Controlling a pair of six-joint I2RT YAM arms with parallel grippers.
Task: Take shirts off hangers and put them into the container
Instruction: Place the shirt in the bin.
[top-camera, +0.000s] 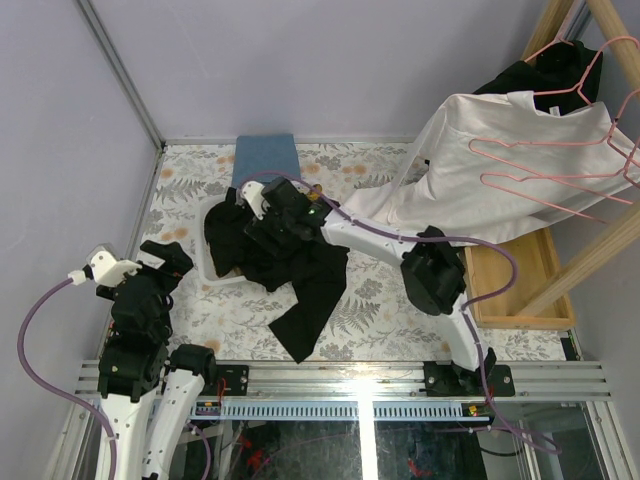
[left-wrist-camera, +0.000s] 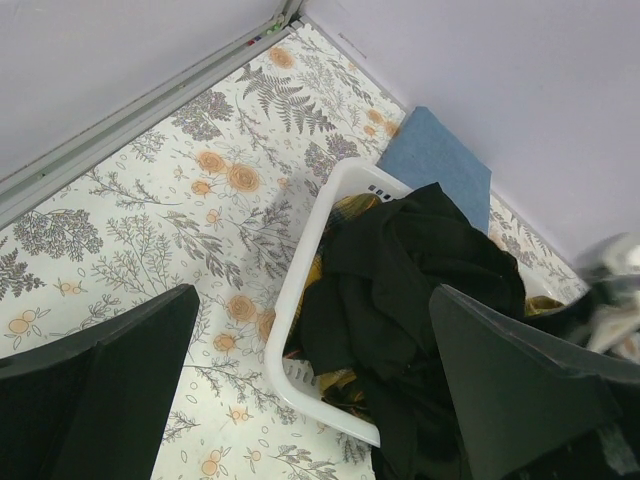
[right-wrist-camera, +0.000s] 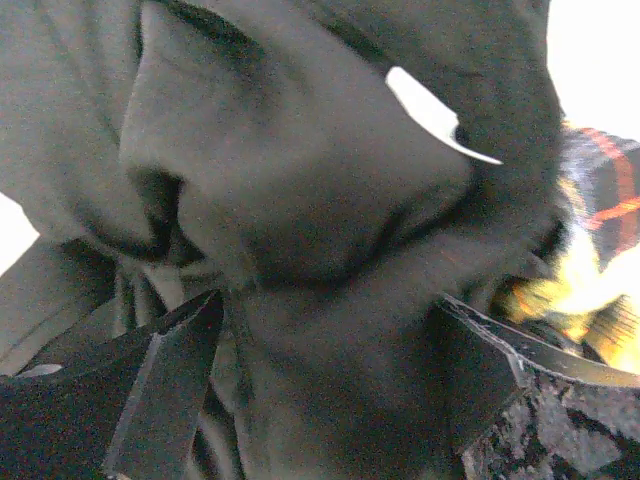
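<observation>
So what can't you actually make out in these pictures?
Container inside: top and left wrist views, buried under the black shirt.
Plaid shirt: only parts show; right wrist view is blurred.
Pink hangers: right ends cut off by the top view's edge.

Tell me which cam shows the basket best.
Left wrist. The basket shows its white rim and perforated near wall, with the black shirt heaped inside. Top external shows only a sliver of its rim beside the shirt. Right wrist is filled with dark fabric; no basket can be made out.
</observation>
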